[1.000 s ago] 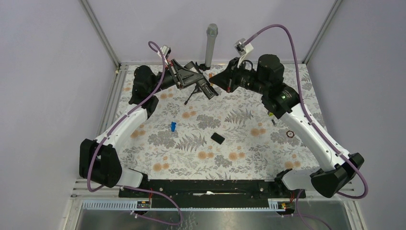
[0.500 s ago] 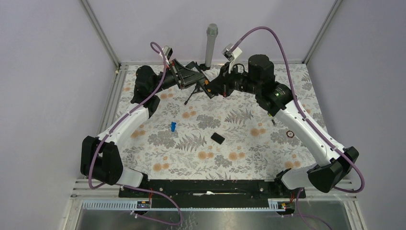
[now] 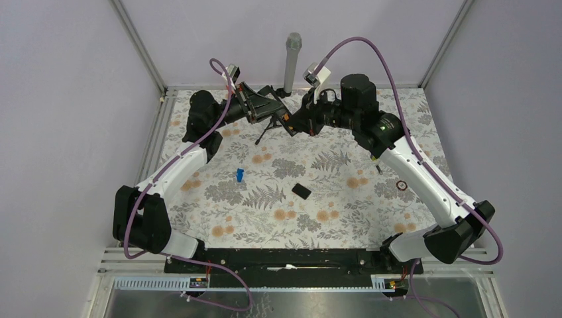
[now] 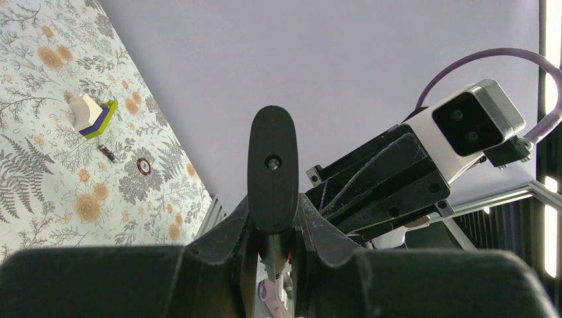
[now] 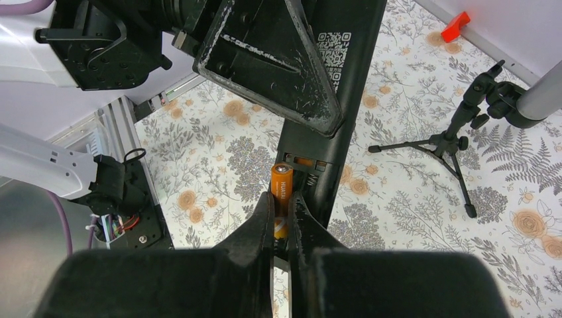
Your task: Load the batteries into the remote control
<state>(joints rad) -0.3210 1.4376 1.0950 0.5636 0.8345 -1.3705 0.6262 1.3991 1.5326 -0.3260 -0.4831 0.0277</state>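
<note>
Moved: our right gripper (image 5: 281, 211), leftward up to the remote (image 5: 348, 93). Fingers shut against battery (image 5: 281, 185), at the remote's open bay. Left gripper (image 4: 273, 242) clamped on remote, aloft. Step: insertion. Next: we press battery squarely into bay.

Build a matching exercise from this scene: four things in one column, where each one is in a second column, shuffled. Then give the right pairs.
Things
1. battery
2. remote control
3. black cover plate
4. blue piece

Places
A. lying flat near the middle of the floral mat
B. clamped in the left gripper
C. on the mat, over on the left arm's side
D. under the right gripper's shut fingertips, in the remote control's bay

Pairs: 1-D, 2-B, 3-A, 4-C
</note>
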